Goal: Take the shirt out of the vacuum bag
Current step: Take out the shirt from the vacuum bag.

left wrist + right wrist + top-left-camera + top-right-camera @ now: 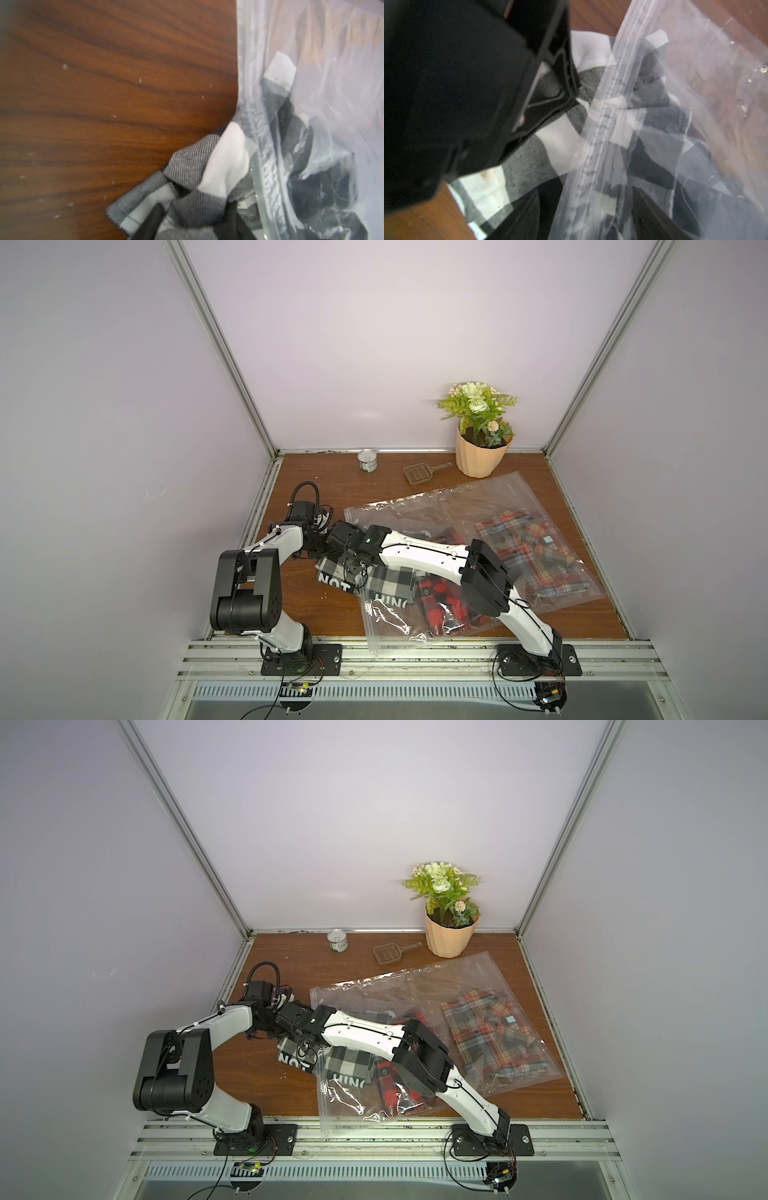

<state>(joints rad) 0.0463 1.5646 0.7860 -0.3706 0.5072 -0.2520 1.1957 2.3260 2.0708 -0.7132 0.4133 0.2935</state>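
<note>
The clear vacuum bag [457, 506] [415, 986] lies across the wood table. A black-and-white checked shirt [386, 580] [349, 1065] sticks halfway out of its zip-edged mouth on the left. My left gripper [195, 207] [322, 553] is shut on a bunched fold of that shirt [187, 164] just outside the bag [311, 83]. Beside it, my right gripper [586, 193] [353, 572] is open, its jaws standing either side of the bag's zip edge [593, 166], over the shirt [558, 141]. A red-and-black plaid shirt [440, 597] and a red-and-blue plaid shirt [532, 547] lie inside the bag.
At the back stand a potted plant [482, 456], a tin can [368, 460] and a small brown scoop [419, 473]. The bag's near corner hangs over the front metal rail [415, 655]. Walls close in the left, right and back.
</note>
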